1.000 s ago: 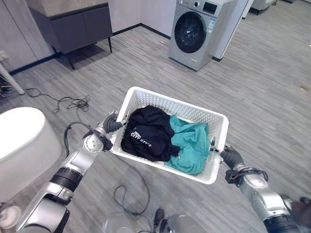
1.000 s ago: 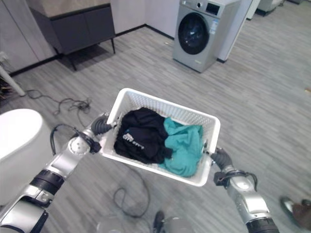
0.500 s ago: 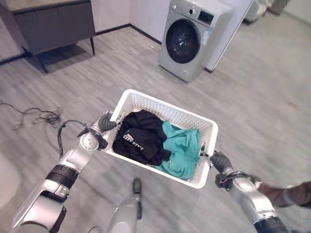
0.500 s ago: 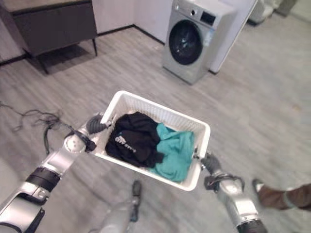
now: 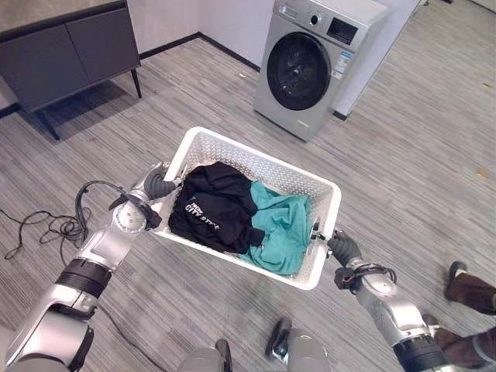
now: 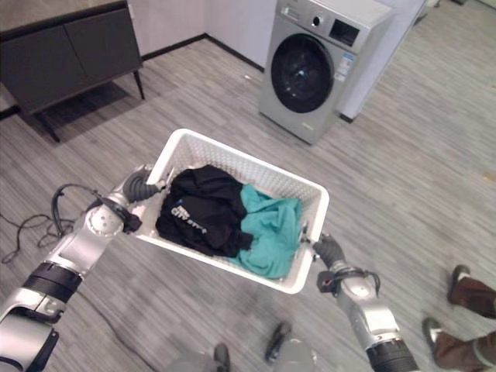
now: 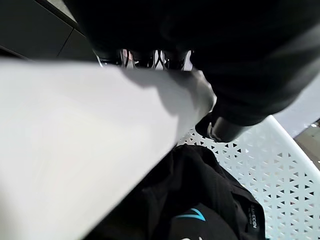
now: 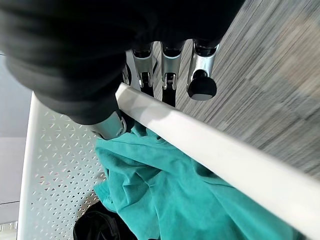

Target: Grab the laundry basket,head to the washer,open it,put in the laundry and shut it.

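The white perforated plastic laundry basket (image 5: 256, 159) is carried clear of the floor, gripped at both short ends: the left hand (image 5: 157, 186) is clamped on one rim, the right hand (image 5: 341, 248) on the opposite rim, fingers (image 8: 170, 65) curled under the edge. A black garment (image 5: 211, 208) and a teal garment (image 5: 283, 229) are heaped inside. The silver front-loading washer (image 5: 310, 62), round dark door closed, is seen well ahead, square across the basket's long axis, slightly nearer the right arm's side
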